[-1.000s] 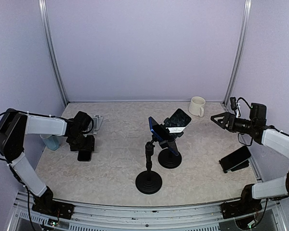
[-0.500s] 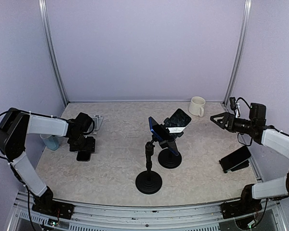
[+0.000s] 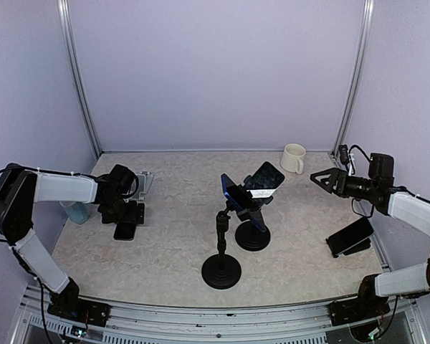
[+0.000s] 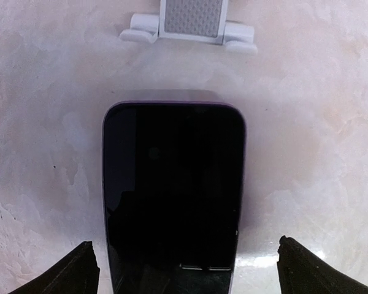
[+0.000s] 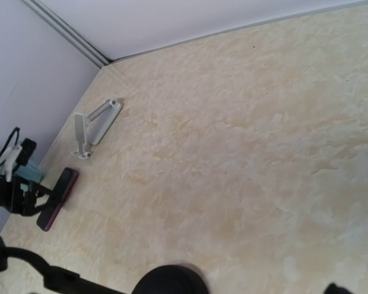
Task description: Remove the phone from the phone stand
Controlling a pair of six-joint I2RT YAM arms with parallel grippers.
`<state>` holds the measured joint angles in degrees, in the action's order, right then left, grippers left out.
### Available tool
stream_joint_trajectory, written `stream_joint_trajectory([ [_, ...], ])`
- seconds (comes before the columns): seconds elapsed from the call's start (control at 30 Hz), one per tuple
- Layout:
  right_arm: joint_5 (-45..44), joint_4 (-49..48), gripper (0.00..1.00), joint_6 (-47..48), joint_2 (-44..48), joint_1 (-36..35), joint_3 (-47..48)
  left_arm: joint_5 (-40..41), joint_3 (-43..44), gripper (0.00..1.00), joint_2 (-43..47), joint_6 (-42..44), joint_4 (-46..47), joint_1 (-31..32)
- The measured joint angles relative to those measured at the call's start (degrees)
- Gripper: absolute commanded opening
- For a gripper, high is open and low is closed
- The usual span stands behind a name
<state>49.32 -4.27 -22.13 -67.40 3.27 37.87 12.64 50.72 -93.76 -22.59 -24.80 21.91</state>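
The phone point(image 4: 173, 196), dark-screened with a purple edge, lies flat and face up on the tabletop point(image 3: 172, 258) at the left side, off the white phone stand point(image 4: 193, 18). The stand sits just beyond the phone's far end, with a strip of bare surface between them. The left pincer point(image 4: 184, 272) hangs directly over the phone's middle with its fingers spread wide. One tip shows on each side of the phone, clear of its edges, and it grips nothing. The right pincer point(image 3: 319, 177) is held in the air at the far right, pointing left toward the middle, its fingers also parted and empty.

In the centre stand two black round-based holders, the nearer one carrying a blue phone point(image 3: 236, 193) and the farther one a dark phone point(image 3: 264, 178). A cream mug point(image 3: 294, 158) sits near the far right corner. Another dark phone point(image 3: 351, 235) rests tilted at the right edge.
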Motion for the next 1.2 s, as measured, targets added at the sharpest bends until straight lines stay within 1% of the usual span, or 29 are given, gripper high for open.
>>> stream_joint_trajectory([
  [0.2, 1.2, 1.9, 1.00, 0.5, 0.8, -1.9, 0.4, -1.2, 1.0, 0.99, 5.9, 1.9, -0.3, 0.3],
  [0.3, 2.2, 3.3, 0.99, 0.6, 2.7, -3.4, 0.5, -2.0, 2.3, 0.99, 9.4, 3.0, 0.0, 0.4],
  [0.47, 3.5, 4.2, 0.99, -0.8, 7.9, -5.9, 0.2, -4.1, 2.4, 0.99, 15.0, 4.0, 1.8, 0.5],
  [0.63, 3.1, 4.2, 0.99, -4.1, 12.5, -11.2, -1.3, -5.2, 2.5, 0.99, 16.7, 4.2, 3.1, 1.2],
  [0.73, 1.7, 3.9, 0.99, -7.0, 15.0, -15.4, -3.5, -5.4, 2.5, 0.99, 16.7, 4.2, 3.5, 1.9],
  [0.9, -2.9, 2.1, 0.98, -11.6, 17.6, -22.1, -6.1, -6.0, 2.3, 0.99, 17.4, 4.1, 5.2, 3.2],
  [1.1, -9.9, -0.8, 0.94, -15.9, 17.2, -29.5, -7.5, -6.5, 2.2, 0.99, 17.5, 3.7, 7.1, 3.9],
  [1.2, -13.1, -2.1, 0.91, -17.7, 16.2, -32.1, -7.8, -6.6, 2.2, 0.99, 17.5, 3.6, 7.4, 4.6],
])
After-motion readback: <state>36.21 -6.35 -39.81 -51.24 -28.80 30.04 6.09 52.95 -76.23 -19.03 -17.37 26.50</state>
